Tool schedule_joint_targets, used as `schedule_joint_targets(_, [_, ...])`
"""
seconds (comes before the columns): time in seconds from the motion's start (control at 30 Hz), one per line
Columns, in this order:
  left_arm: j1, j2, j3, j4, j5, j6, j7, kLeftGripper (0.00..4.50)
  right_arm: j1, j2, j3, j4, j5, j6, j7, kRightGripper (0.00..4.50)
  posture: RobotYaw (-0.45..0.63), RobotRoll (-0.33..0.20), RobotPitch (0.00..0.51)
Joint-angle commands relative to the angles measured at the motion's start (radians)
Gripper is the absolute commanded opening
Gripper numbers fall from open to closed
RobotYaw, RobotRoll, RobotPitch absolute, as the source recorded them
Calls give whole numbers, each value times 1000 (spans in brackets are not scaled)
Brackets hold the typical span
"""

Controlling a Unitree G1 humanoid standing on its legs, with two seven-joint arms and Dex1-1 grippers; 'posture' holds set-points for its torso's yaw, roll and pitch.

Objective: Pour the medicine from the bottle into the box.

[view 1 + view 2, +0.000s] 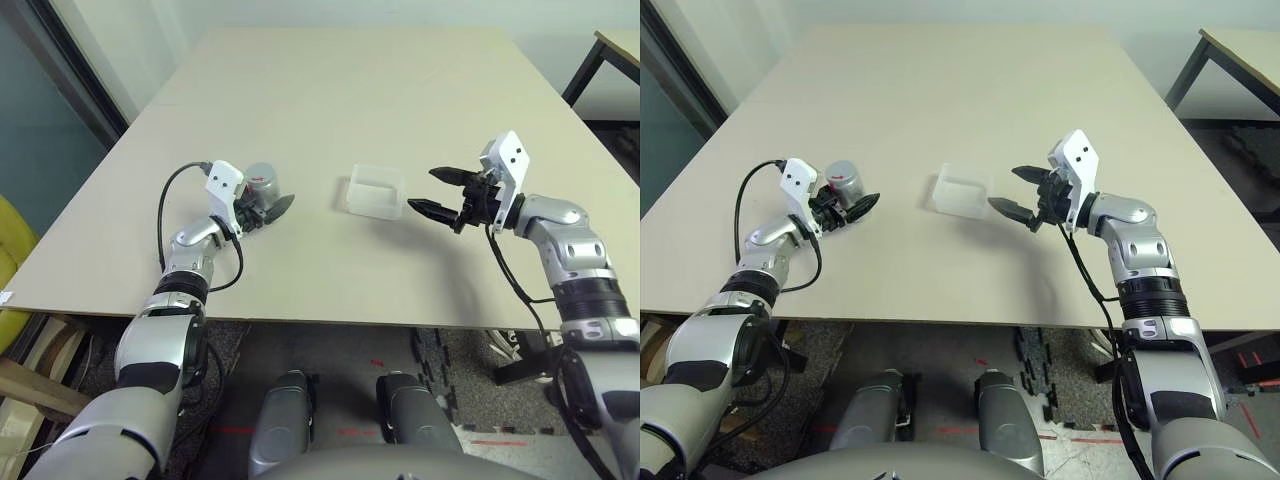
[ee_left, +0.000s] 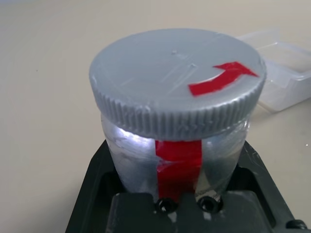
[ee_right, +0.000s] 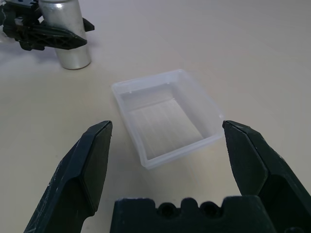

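Left gripper [image 1: 262, 212] has its jaws closed around the bottle [image 1: 262, 186], which stands upright on the table [image 1: 330, 90] between the fingers, grey cap [image 2: 177, 85] on top. The right gripper [image 1: 437, 192] hangs with jaws spread wide, gripping nothing. The box [image 1: 375, 192] sits just ahead of its fingertips, between the two grippers, apart from both.

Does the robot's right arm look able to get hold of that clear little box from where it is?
Probably yes. The right gripper hangs open just short of the box, facing it, with bare table between. The bottle, shut in the left gripper, stands well off to the side.
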Motion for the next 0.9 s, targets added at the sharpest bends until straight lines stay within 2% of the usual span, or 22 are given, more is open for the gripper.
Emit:
schedule_joint_targets(0.03, [-12, -7, -4, 6, 0, 12, -46, 2526, -3, -4, 17, -26, 10, 17, 8, 4500, -100, 0, 60])
schedule_joint_targets(0.2, [-30, -29, -29, -52, -23, 83, -223, 2526, -39, -11, 43, -65, 22, 89, 39, 4500, -96, 0, 56])
schedule_joint_targets(0.4, [-49, -44, -82, -157, -35, 174, -421, 2526, -97, -18, 78, -178, 93, 225, 123, 4500, -95, 0, 53])
schedule_joint_targets(0.63, [-70, -51, -123, -259, -49, 262, -524, 2526, -145, 15, 129, -262, 139, 303, 151, 4500, -96, 0, 50])
schedule_joint_targets(0.9, [-43, -60, -177, -359, -55, 321, -591, 2526, -206, 57, 184, -248, 144, 305, 176, 4500, -93, 0, 53])
